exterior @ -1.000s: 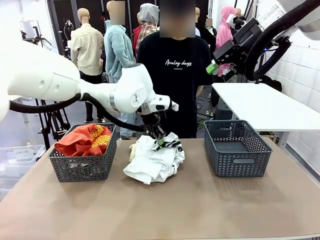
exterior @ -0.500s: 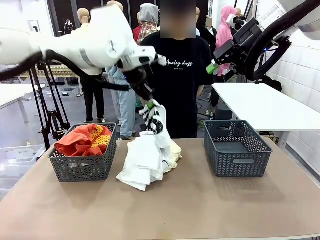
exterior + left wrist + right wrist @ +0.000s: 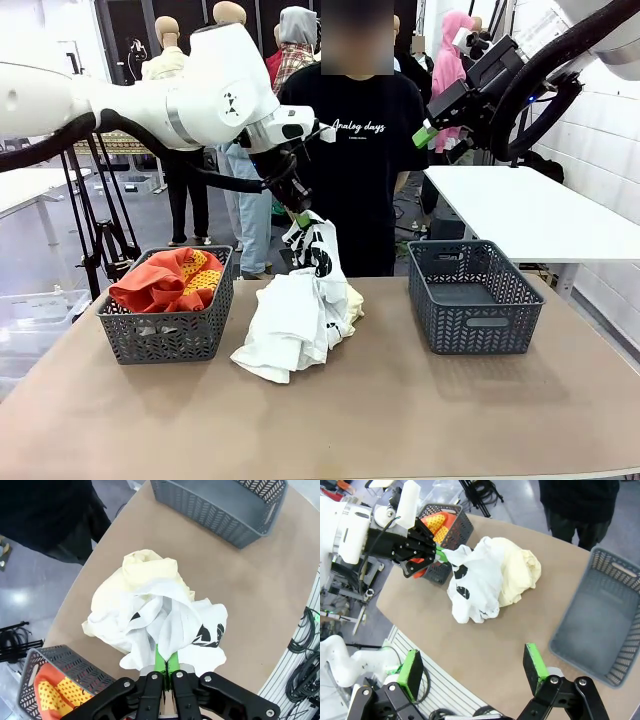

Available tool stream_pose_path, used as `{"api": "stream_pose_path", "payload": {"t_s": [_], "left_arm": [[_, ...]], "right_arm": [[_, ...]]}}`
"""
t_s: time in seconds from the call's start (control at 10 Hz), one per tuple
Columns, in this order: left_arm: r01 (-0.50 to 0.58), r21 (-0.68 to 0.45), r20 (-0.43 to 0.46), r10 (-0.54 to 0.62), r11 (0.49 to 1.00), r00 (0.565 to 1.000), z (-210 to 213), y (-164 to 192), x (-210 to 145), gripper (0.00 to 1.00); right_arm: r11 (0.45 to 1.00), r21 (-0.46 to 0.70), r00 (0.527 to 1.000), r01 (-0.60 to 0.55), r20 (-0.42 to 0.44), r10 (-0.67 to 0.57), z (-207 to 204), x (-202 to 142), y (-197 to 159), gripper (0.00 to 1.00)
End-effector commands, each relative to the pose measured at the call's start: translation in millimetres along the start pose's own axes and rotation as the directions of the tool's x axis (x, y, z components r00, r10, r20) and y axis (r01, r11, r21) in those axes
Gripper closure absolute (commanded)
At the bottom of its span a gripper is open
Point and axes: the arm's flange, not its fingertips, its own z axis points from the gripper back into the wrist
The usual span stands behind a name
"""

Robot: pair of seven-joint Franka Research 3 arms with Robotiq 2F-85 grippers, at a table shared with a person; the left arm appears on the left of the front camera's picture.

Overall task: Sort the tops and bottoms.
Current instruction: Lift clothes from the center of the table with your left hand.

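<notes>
Front view: T-shirt (image 3: pixel 298 320) hangs from left end effector (image 3: pixel 302 217).

table (image 3: pixel 400 420) bare up front; left basket (image 3: pixel 165 335), right basket (image 3: pixel 480 325) flank white t-shirt (image 3: pixel 295 325).

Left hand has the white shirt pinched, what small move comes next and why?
Probably raise the left hand higher: the white T-shirt it pinches hangs with its lower folds on the table, against the pale yellow garment. Clear of both, it could swing to the basket holding the red-orange T-shirt.
</notes>
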Motion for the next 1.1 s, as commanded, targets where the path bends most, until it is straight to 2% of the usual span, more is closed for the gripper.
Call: {"api": "stream_pose_path", "payload": {"t_s": [0.0, 0.2, 0.5, 0.8, 1.0], "left_arm": [[0.012, 0.067, 0.031, -0.014, 0.998, 0.999, 49.3, 4.5, -1.7, 1.0], [0.09, 0.149, 0.046, -0.098, 0.985, 0.994, 111.3, -0.1, 19.2, 1.0], [0.175, 0.267, 0.058, -0.198, 0.948, 0.979, 168.8, -9.4, 61.4, 1.0], [0.262, 0.322, 0.084, -0.304, 0.91, 0.949, 213.9, -10.2, 100.0, 1.0], [0.274, 0.349, 0.091, -0.324, 0.896, 0.942, 256.1, -2.0, 130.3, 1.0]], "right_arm": [[1.0, -0.011, 1.0, 0.009, -0.008, -0.009, 0.4, -0.6, 0.4, 0.0], [1.0, -0.011, 1.0, 0.009, -0.008, -0.009, 0.4, -0.6, 0.4, 0.0], [1.0, -0.011, 1.0, 0.009, -0.008, -0.009, 0.4, -0.6, 0.4, 0.0], [1.0, -0.011, 1.0, 0.009, -0.008, -0.009, 0.4, -0.6, 0.4, 0.0], [1.0, -0.011, 1.0, 0.009, -0.008, -0.009, 0.4, -0.6, 0.4, 0.0]]}}
